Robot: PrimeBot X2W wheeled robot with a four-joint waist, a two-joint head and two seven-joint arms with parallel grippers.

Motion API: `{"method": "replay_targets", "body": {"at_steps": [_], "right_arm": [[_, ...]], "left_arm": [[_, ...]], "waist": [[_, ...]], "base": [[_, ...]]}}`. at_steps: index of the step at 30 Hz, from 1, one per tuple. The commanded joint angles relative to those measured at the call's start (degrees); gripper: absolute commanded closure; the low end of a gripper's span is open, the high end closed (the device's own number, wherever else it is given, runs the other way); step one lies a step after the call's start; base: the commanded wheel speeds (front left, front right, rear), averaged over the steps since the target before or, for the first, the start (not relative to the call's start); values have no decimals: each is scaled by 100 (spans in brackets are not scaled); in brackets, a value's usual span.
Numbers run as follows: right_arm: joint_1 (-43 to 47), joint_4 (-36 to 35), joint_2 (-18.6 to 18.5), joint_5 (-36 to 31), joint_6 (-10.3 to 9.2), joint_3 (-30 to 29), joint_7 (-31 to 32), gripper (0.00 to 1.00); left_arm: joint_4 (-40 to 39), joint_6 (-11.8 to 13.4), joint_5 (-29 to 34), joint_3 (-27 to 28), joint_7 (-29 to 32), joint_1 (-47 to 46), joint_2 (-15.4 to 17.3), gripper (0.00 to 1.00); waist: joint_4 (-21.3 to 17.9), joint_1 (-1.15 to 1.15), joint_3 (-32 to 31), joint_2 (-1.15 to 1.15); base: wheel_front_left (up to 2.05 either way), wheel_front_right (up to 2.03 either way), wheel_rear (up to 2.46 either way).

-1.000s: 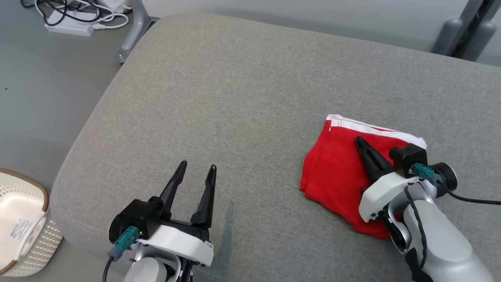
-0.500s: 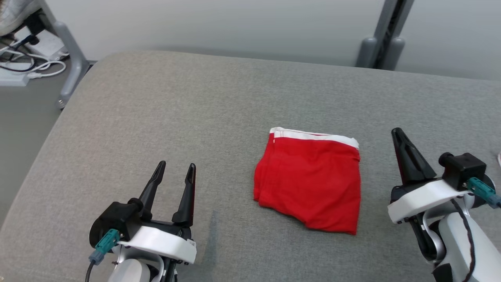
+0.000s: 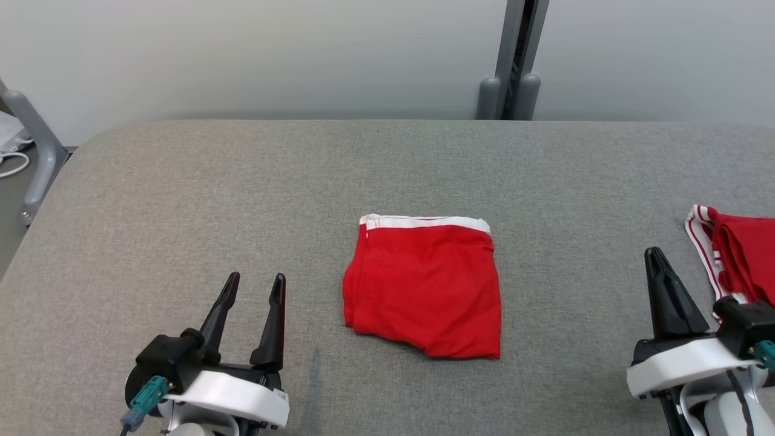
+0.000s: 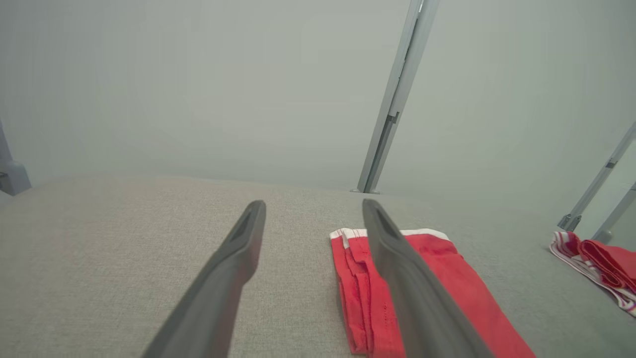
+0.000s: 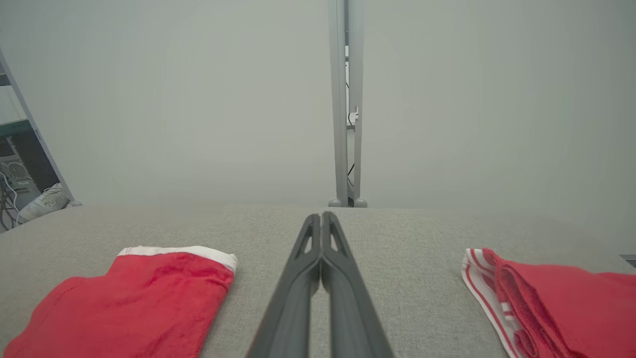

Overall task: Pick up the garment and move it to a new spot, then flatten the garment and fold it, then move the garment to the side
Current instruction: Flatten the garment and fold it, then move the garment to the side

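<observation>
Looking at folded red shorts (image 3: 424, 284) flat on the cushion (image 3: 242, 181), between the left gripper (image 3: 256, 277), spread wide, and the right gripper (image 3: 652, 251), pressed together, both empty; seems soft, light, floppy, best pinched through all layers at the white waistband (image 3: 424, 221).
</observation>
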Motion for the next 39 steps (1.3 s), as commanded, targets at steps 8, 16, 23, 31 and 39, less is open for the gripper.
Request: {"method": "replay_targets", "body": {"at_steps": [8, 16, 23, 31, 39], "right_arm": [[363, 93, 202, -297, -3, -263, 3, 0], [340, 84, 301, -299, -3, -347, 1, 0], [312, 78, 336, -312, -3, -375, 0, 0], [323, 128, 359, -293, -3, -399, -1, 0], [325, 179, 369, -303, -3, -395, -1, 0]], "left_arm": [[14, -27, -55, 175, -23, 171, 23, 0], [-13, -51, -18, 192, -23, 141, 23, 0], [-29, -51, -11, 169, -23, 137, 23, 0], [-21, -58, 18, 141, -23, 122, 23, 0], [4, -60, 17, 120, -23, 114, 23, 0]], "waist": [[-54, 0, -54, 0], [-37, 0, -44, 0], [-32, 0, -34, 0], [-22, 0, -36, 0], [-1, 0, -38, 0]], "base": [[0, 0, 0], [0, 0, 0], [0, 0, 0], [0, 0, 0], [0, 0, 0]]}}
